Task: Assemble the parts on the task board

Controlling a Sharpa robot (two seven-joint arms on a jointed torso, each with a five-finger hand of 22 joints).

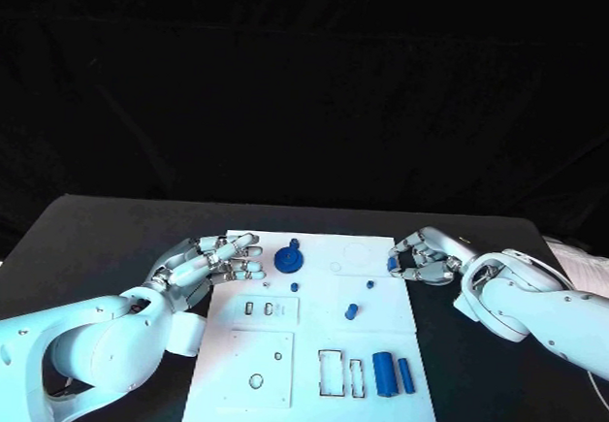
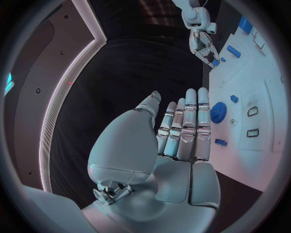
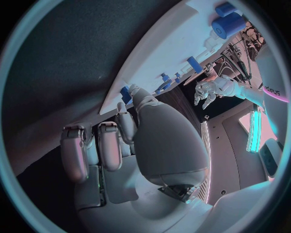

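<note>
The white task board lies in the middle of the black table. A blue gear stands near its far left, with small blue pegs around the middle and two blue cylinders near the front right. My left hand hovers at the board's left edge, fingers stretched out and apart, holding nothing; the gear is just beyond its fingertips. My right hand hovers at the board's far right edge with fingers curled, pinching a small blue part, which is also visible at its fingertips.
Rectangular slots and round holes are cut into the board's front half. White paper-like items lie at the table's right edge. Bare black table lies to the left of the board.
</note>
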